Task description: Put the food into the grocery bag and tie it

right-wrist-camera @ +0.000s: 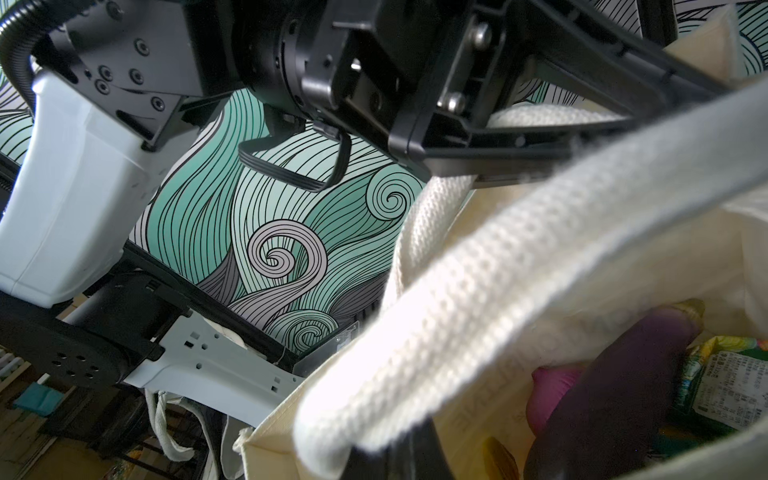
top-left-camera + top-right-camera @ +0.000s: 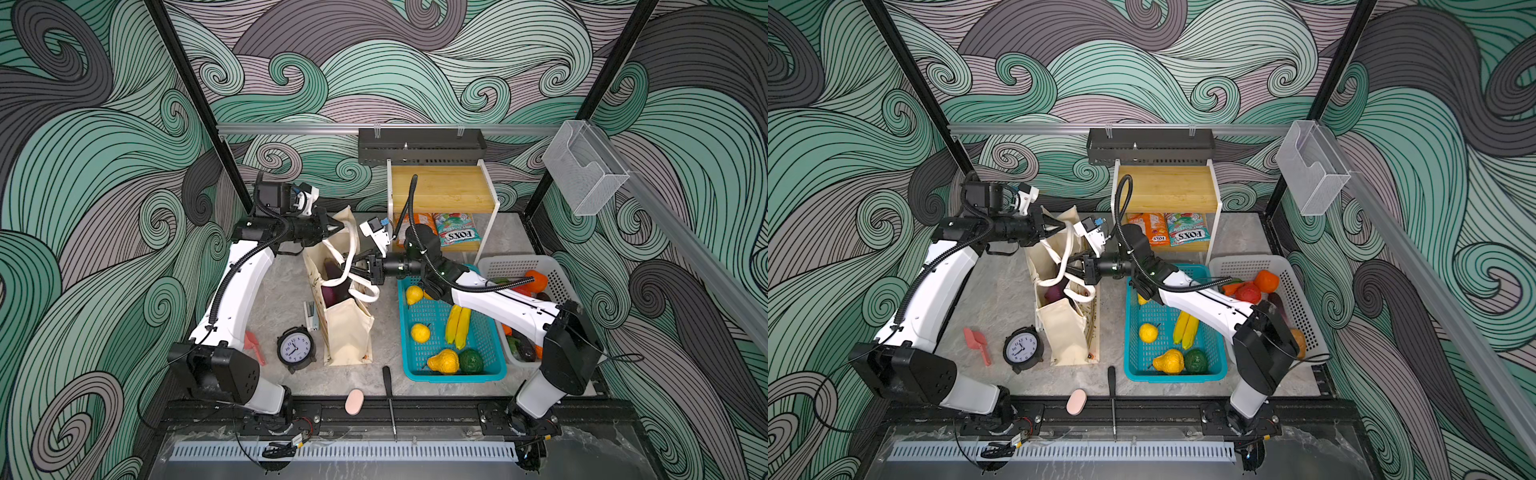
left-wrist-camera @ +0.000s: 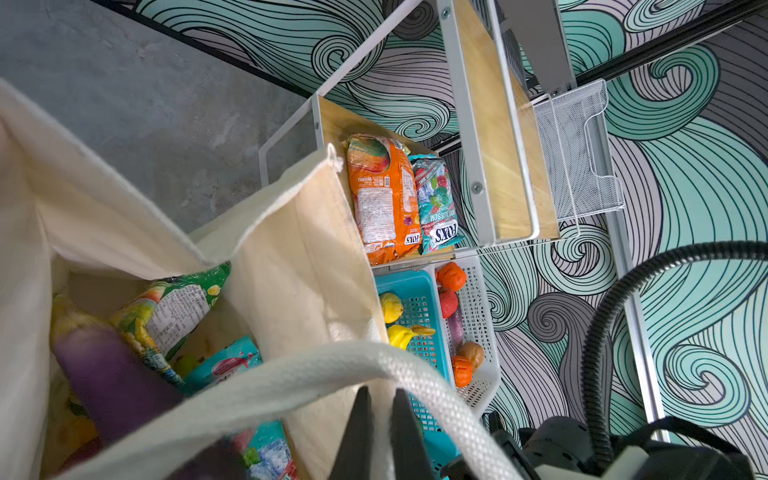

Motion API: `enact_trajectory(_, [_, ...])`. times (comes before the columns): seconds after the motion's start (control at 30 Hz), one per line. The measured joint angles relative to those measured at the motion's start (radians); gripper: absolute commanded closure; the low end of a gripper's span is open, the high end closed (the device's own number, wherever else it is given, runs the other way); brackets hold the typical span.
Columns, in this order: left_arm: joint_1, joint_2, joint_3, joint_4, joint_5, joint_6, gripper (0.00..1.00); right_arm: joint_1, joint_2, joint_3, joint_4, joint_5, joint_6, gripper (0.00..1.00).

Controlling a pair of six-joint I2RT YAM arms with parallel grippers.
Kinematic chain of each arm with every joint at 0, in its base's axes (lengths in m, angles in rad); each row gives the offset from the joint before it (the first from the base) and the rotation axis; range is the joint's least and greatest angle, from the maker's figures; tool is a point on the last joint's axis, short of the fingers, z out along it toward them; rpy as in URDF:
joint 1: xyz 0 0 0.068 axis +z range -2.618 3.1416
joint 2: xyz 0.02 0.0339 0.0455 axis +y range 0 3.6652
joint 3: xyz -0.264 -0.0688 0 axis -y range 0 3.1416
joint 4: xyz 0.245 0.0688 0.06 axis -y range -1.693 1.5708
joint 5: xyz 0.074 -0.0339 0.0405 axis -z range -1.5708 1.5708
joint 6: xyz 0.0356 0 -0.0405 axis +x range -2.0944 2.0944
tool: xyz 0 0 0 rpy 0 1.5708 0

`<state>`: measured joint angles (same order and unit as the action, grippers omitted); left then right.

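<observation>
My worry is the bag (image 2: 349,328). It stands unsupported on the table (image 2: 286,291) beside the clock (image 2: 295,347), and an uneven pull could tip it and spill the eggplant (image 3: 108,374) and snack packets (image 3: 174,307) inside. A hard tug could slide a strap free, and my wrists sit close enough over the mouth to knock together.

My left fingers (image 2: 336,227) are clamped on one strap (image 1: 440,199), elbow bent, wrist pointing toward my right. My right fingers (image 2: 353,271) pinch the other strap (image 1: 498,291), forearm stretched over the teal basket (image 2: 453,376), where bananas (image 2: 457,326) lie unpacked.
</observation>
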<state>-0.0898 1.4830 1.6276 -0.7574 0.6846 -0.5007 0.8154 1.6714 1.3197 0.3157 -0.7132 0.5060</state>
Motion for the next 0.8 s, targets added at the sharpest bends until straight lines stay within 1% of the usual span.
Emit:
enact_trajectory(0.07, [-0.001,-0.002,0.003,0.002,0.000,-0.002,1.00,0.000,-0.005,0.000,-0.008,0.007,-0.005,0.75])
enact_trajectory(0.13, [-0.001,-0.004,0.003,0.005,0.001,-0.010,1.00,-0.004,-0.018,0.000,-0.033,0.024,-0.016,0.66])
enact_trajectory(0.17, [-0.001,-0.006,0.003,0.010,0.002,-0.016,1.00,-0.010,-0.029,0.000,-0.050,0.030,-0.023,0.63])
enact_trajectory(0.33, [-0.001,-0.020,-0.002,0.029,0.013,-0.055,1.00,-0.071,-0.079,0.000,-0.081,0.018,-0.028,0.58])
enact_trajectory(0.4, [0.000,-0.022,-0.003,0.039,0.021,-0.073,1.00,-0.105,-0.090,0.002,-0.094,0.005,-0.039,0.53])
enact_trajectory(0.47, [0.000,-0.027,-0.007,0.046,0.029,-0.093,1.00,-0.129,-0.091,0.014,-0.133,0.005,-0.067,0.44])
enact_trajectory(0.5, [0.000,-0.031,-0.007,0.048,0.035,-0.101,1.00,-0.135,-0.091,0.021,-0.159,0.007,-0.085,0.43])
enact_trajectory(0.57, [0.000,-0.038,-0.007,0.049,0.048,-0.118,1.00,-0.138,-0.091,0.031,-0.211,0.011,-0.128,0.44])
enact_trajectory(0.63, [0.000,-0.043,-0.007,0.053,0.060,-0.132,1.00,-0.135,-0.091,0.036,-0.248,0.017,-0.166,0.47])
enact_trajectory(0.7, [0.003,-0.050,-0.011,0.063,0.069,-0.148,1.00,-0.132,-0.091,0.036,-0.274,0.022,-0.203,0.53])
enact_trajectory(0.8, [0.012,-0.068,-0.050,0.105,0.093,-0.181,1.00,-0.129,-0.089,0.036,-0.287,0.019,-0.237,0.54])
